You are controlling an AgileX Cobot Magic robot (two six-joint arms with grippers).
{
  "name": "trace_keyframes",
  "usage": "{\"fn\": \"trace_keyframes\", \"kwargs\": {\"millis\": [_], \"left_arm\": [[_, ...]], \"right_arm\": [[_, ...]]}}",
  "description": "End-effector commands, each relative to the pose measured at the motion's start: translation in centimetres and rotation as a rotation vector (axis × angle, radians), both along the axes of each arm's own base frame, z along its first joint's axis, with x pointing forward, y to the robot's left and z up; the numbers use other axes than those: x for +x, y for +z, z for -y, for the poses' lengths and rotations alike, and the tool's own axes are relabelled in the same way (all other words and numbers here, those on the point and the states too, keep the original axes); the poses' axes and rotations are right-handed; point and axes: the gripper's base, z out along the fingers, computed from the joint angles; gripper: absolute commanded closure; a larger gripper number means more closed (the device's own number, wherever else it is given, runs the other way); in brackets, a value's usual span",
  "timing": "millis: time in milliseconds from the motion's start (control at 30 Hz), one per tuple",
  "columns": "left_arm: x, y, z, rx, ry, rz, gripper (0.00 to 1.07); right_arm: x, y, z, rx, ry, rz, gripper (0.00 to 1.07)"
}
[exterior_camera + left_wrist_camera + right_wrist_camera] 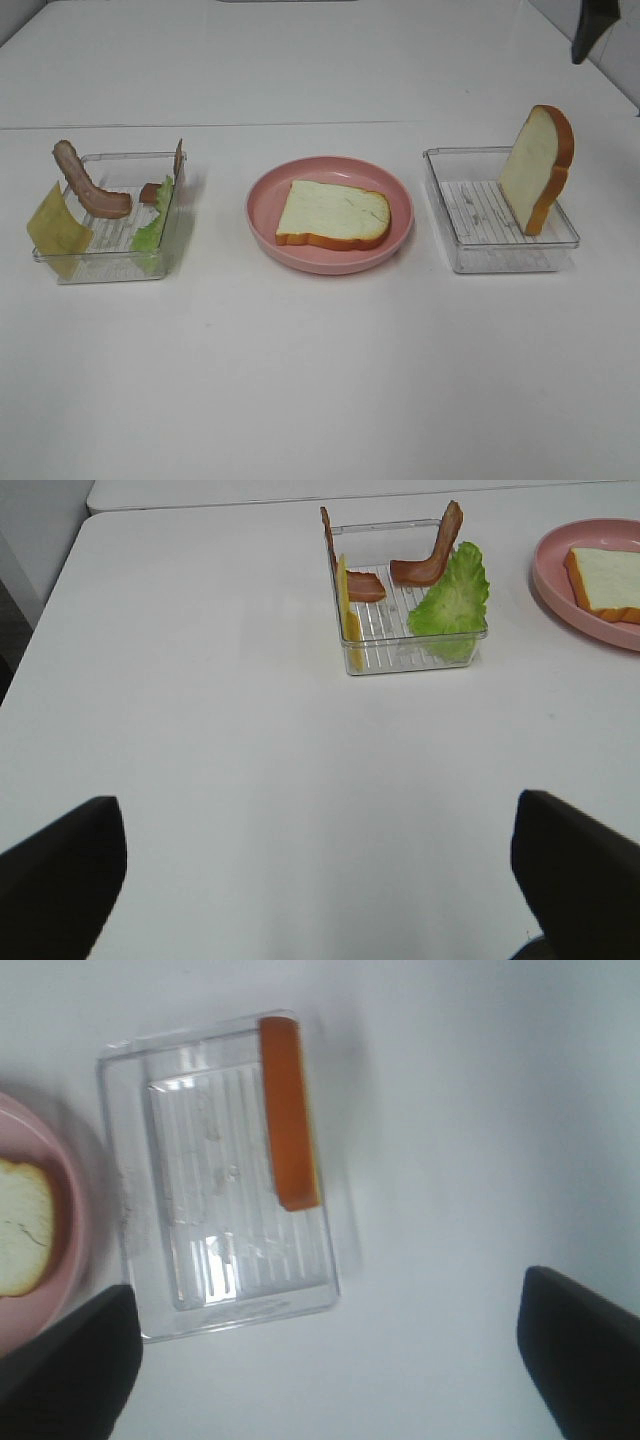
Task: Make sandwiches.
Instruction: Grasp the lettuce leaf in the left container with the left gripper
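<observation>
No stacked sandwiches are in view; the parts lie apart. One white bread slice (333,214) lies flat on the pink plate (262,205). A second slice (537,167) stands on edge in the right clear tray (500,255), and from above only its orange crust (290,1110) shows. The left tray (75,262) holds bacon (88,185), a yellow cheese square (55,228) and lettuce (155,228). My left gripper (320,880) is open, well short of that tray (415,655). My right gripper (325,1360) is open and empty above the right tray (220,1300).
A dark part of the right arm (595,30) hangs at the table's far right corner. A seam (300,125) runs across the white table behind the trays. The table's left edge (60,590) shows in the left wrist view.
</observation>
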Motion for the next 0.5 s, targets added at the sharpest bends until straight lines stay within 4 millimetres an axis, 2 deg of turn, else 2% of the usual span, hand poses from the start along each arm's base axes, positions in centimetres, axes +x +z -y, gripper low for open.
{"fn": "trace_keyframes", "kwargs": {"millis": [33, 133, 167, 200, 233, 267, 300, 333, 367, 433, 467, 500], "left_arm": [[-0.2, 0.0, 0.0, -0.003, 0.003, 0.017, 0.06], [-0.2, 0.0, 0.0, -0.003, 0.003, 0.017, 0.06], [-0.2, 0.0, 0.0, -0.003, 0.003, 0.017, 0.06], [-0.2, 0.0, 0.0, -0.003, 0.003, 0.017, 0.06], [-0.2, 0.0, 0.0, -0.003, 0.003, 0.017, 0.06], [-0.2, 0.0, 0.0, -0.003, 0.003, 0.017, 0.06], [-0.2, 0.0, 0.0, -0.003, 0.003, 0.017, 0.06], [-0.2, 0.0, 0.0, -0.003, 0.003, 0.017, 0.06], [-0.2, 0.0, 0.0, -0.003, 0.003, 0.017, 0.06], [-0.2, 0.0, 0.0, -0.003, 0.003, 0.017, 0.06], [-0.2, 0.0, 0.0, -0.003, 0.003, 0.017, 0.06], [-0.2, 0.0, 0.0, -0.003, 0.003, 0.017, 0.06]], "right_arm": [[-1.0, 0.0, 1.1, -0.027, 0.015, -0.080, 0.13], [-2.3, -0.2, 1.4, -0.061, 0.018, -0.110, 0.13], [-3.7, -0.3, 1.3, -0.062, 0.018, -0.114, 0.13], [-3.7, -0.3, 1.3, -0.062, 0.018, -0.114, 0.13], [-4.6, -0.4, 1.3, -0.061, 0.018, -0.119, 0.13], [-6.8, -0.3, 1.3, -0.058, 0.015, -0.120, 0.13], [-6.8, -0.3, 1.3, -0.058, 0.015, -0.120, 0.13], [-8.0, -0.3, 1.2, -0.056, 0.015, -0.123, 0.13], [-8.0, -0.3, 1.2, -0.056, 0.015, -0.123, 0.13], [-12.8, -0.6, 1.1, -0.059, 0.016, -0.100, 0.13], [-12.8, -0.6, 1.1, -0.059, 0.016, -0.100, 0.13], [-14.1, -0.5, 1.1, -0.062, 0.016, -0.086, 0.13]]}}
